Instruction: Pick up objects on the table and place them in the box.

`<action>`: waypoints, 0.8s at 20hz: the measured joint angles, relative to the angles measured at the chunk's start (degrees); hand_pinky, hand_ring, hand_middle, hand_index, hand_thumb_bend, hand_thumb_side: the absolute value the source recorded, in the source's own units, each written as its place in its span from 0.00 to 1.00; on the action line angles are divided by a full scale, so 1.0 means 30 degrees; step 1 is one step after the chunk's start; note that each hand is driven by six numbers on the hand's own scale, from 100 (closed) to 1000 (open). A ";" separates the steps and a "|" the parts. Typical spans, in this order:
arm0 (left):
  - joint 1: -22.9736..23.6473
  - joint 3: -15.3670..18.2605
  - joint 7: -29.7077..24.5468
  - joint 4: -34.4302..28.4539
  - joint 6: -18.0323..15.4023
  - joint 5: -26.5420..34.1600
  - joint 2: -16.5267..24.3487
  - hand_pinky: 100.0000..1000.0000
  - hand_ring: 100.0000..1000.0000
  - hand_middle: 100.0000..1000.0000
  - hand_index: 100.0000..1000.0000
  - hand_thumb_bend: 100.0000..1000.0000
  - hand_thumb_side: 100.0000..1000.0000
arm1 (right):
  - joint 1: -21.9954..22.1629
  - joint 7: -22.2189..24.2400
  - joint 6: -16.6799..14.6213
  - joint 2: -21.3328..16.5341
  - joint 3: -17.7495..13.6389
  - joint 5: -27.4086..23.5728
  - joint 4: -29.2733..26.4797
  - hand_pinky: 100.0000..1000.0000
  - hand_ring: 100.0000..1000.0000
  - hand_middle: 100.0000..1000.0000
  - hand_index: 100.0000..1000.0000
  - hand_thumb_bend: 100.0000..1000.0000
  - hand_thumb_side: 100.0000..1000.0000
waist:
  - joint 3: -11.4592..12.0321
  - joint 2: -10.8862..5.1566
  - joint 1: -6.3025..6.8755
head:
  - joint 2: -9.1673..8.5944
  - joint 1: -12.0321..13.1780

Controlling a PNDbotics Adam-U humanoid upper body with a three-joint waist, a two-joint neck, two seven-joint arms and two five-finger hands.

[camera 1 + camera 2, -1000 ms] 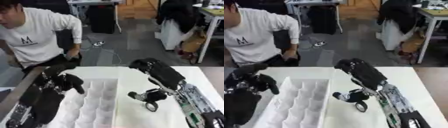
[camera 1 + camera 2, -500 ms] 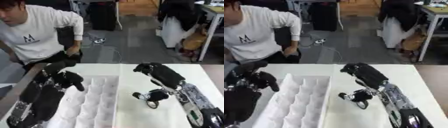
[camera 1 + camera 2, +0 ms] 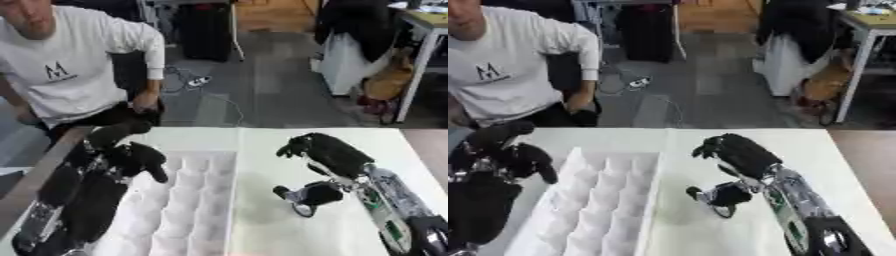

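Note:
A white box (image 3: pixel 188 200) with many small compartments lies on the table's left half. My right hand (image 3: pixel 325 154) hovers over the table to the right of the box, its fingers curled and pointing toward the box. Under its palm is a small dark object with a ring (image 3: pixel 304 197), resting on the white tabletop. I cannot tell whether the thumb touches it. My left hand (image 3: pixel 131 155) is at the box's left rim with fingers curled and nothing in them. Its arm runs down to the lower left corner.
The white table (image 3: pixel 262 230) ends at a brown edge (image 3: pixel 39 175) on the left. A person in a white shirt (image 3: pixel 66 75) sits just beyond the far left edge, one hand near the table. Chairs and desks stand behind.
The whole picture has shifted, so the camera has moved. My left hand and the dark object keep about the same places relative to the box, but my right hand has moved lower and away from it.

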 measured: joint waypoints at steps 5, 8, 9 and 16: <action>0.0000 0.0000 0.0000 0.0000 0.0000 -0.0001 0.0003 0.52 0.62 0.82 0.87 0.16 0.69 | 0.0052 -0.0024 0.0002 -0.0061 -0.0008 0.0009 0.0340 0.82 0.57 0.47 0.75 0.41 0.55 | -0.0012 0.0000 0.0001 | -0.0075 -0.0024; 0.0000 0.0000 0.0000 0.0000 0.0000 -0.0001 0.0004 0.52 0.62 0.82 0.87 0.17 0.69 | 0.0091 0.0031 -0.0056 -0.0061 -0.0008 0.0056 0.0557 0.82 0.56 0.47 0.75 0.41 0.50 | -0.0039 0.0000 0.0007 | -0.0082 -0.0026; 0.0000 0.0000 0.0000 0.0000 0.0000 -0.0001 0.0004 0.52 0.62 0.82 0.87 0.17 0.69 | 0.0097 0.0067 -0.0093 -0.0062 -0.0008 0.0056 0.0613 0.82 0.56 0.46 0.75 0.41 0.49 | -0.0052 0.0000 0.0007 | -0.0082 -0.0026; 0.0000 0.0000 0.0000 0.0000 0.0000 -0.0001 0.0004 0.52 0.62 0.82 0.87 0.17 0.69 | 0.0228 0.0228 -0.0178 -0.0062 -0.0088 0.0185 0.1316 0.81 0.53 0.43 0.72 0.41 0.46 | -0.0102 0.0000 0.0033 | -0.0083 -0.0026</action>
